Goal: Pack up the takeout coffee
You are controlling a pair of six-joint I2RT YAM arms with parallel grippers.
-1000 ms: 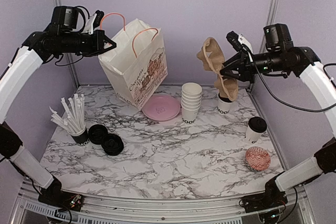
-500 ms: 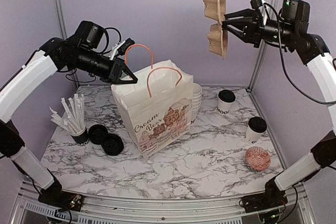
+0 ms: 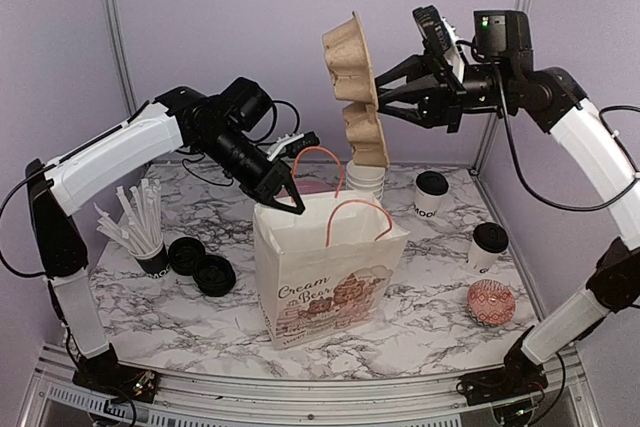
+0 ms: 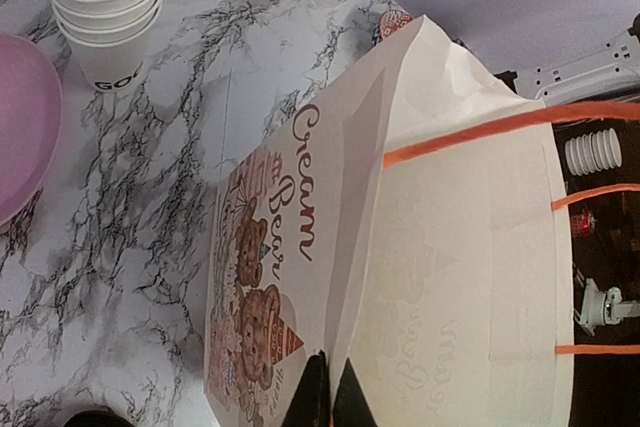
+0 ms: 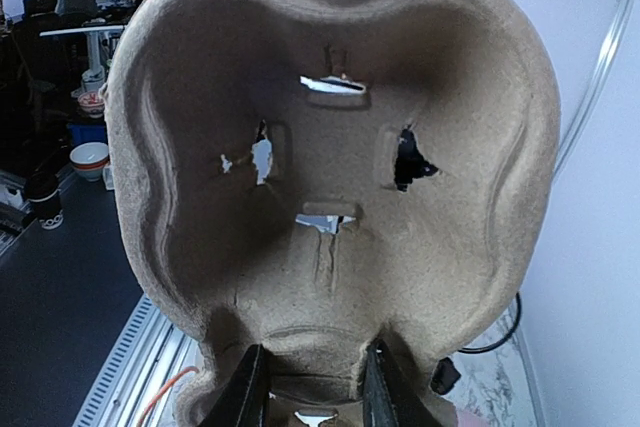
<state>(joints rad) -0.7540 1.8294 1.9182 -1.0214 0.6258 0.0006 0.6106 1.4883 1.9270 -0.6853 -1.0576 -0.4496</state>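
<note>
The bag (image 3: 325,282) is creased white paper with thin pink-orange cord handles. It has "Cream Bear" in brown script over a bear-and-cone drawing and stands open at mid-table. The left gripper (image 3: 285,197) is closed narrow on the bag's back rim, its black tips pinching the paper edge. The right gripper (image 3: 383,97) clamps the narrow middle of a carrier (image 3: 358,87), which is rough tan moulded pulp with rounded wells and torn slits. The carrier is held on edge in the air, above and behind the bag. Both coffees are smooth white paper cups with round black lids, standing on the veined marble table (image 3: 420,287) right of the bag. The far coffee (image 3: 431,192) is near the back wall and the near coffee (image 3: 489,244) by the right edge. Their base lettering seems to read "MOO", though it is too small to be sure.
</note>
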